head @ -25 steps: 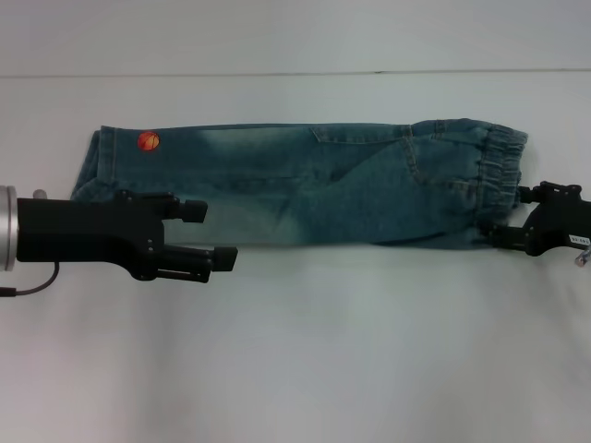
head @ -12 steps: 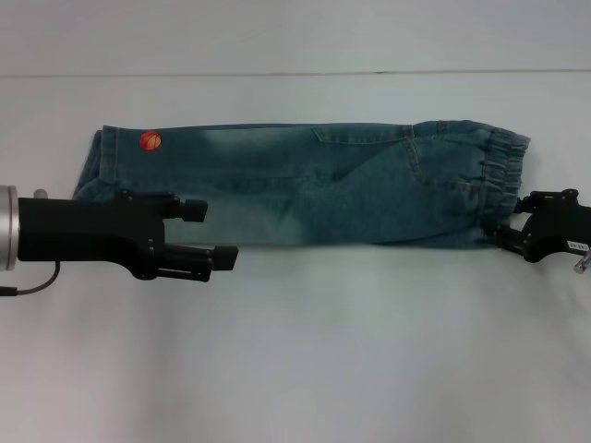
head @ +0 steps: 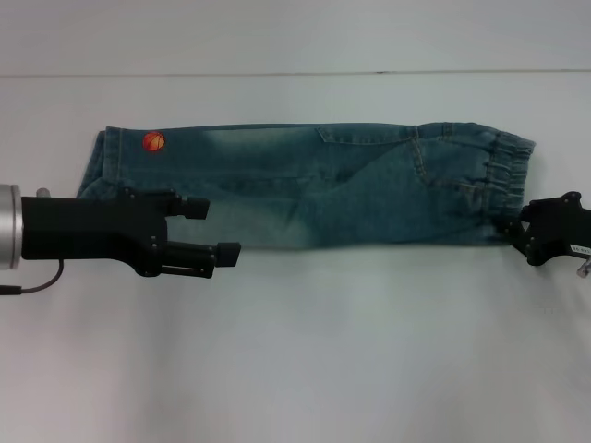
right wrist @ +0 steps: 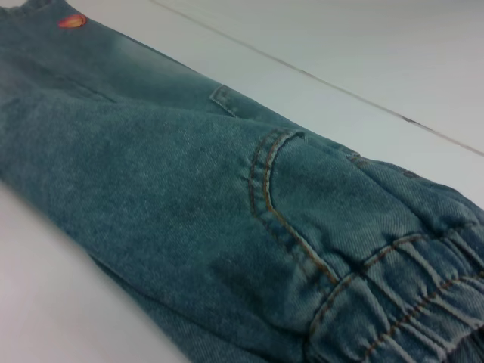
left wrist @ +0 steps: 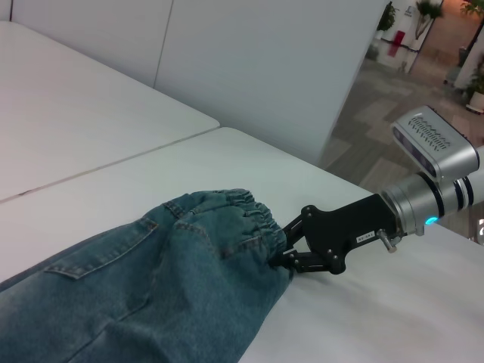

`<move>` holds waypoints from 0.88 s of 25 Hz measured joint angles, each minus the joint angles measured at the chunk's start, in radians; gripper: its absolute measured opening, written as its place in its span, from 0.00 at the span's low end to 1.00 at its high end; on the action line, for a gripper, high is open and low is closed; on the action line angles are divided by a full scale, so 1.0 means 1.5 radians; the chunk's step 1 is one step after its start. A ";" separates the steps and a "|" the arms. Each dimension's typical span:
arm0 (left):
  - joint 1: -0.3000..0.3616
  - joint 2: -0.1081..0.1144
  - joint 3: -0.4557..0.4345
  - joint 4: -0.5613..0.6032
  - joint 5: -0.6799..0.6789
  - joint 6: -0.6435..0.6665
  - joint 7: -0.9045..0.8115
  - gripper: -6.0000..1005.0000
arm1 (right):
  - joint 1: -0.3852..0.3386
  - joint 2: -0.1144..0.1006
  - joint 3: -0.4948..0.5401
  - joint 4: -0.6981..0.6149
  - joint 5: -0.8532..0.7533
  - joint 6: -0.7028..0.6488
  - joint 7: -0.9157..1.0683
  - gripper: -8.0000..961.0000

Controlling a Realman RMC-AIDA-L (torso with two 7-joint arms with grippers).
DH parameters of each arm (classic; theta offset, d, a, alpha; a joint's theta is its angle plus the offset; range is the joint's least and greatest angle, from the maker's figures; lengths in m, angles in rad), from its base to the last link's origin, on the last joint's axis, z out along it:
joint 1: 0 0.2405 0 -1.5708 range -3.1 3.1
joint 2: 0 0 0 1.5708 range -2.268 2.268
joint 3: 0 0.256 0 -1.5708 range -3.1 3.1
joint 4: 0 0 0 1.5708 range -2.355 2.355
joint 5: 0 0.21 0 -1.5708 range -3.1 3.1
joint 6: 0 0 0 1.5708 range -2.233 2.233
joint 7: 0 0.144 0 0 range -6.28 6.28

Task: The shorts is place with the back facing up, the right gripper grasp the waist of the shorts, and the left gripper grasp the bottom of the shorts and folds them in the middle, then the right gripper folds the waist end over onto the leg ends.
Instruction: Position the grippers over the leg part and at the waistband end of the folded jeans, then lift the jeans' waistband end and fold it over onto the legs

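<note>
Faded blue denim shorts (head: 369,194) lying long and flat on the plain white table (head: 295,351), already folded in half down the middle. Puckered elastic waist (head: 503,175) pointing to 3 o'clock, flat stitched leg ends (head: 97,166) pointing to 9 o'clock, small round orange basketball patch (head: 152,141) sitting near 10 o'clock.

Black two-fingered right gripper (head: 517,229) with the white label sitting at 3 o'clock, pinching the near corner of the waist, fingers looking closed on the cloth. Black two-fingered left gripper (head: 217,231) with the silver cuff hanging over the near edge by the leg ends, toward 9 o'clock, fingers standing wide apart and holding nothing.

Likely still straightening the shorts now: tugging at the waist. Next, probably pulling the waist a little outward, toward 3 o'clock. Needing a tight pinch so the thick denim is not slipping out.
</note>
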 joint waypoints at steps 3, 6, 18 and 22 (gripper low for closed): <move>-0.001 0.000 0.000 -0.004 0.000 -0.002 0.001 0.90 | -0.006 0.001 0.000 -0.009 0.000 -0.009 -0.003 0.23; -0.002 0.000 0.000 -0.005 0.000 -0.005 0.002 0.90 | -0.019 0.005 -0.001 -0.028 0.004 -0.030 -0.006 0.18; -0.006 0.000 0.000 -0.014 -0.001 -0.008 0.006 0.90 | -0.050 0.006 -0.004 -0.069 0.068 -0.081 -0.023 0.16; -0.006 0.000 0.000 -0.019 0.000 -0.009 0.009 0.90 | -0.051 0.006 -0.003 -0.075 0.077 -0.088 -0.023 0.16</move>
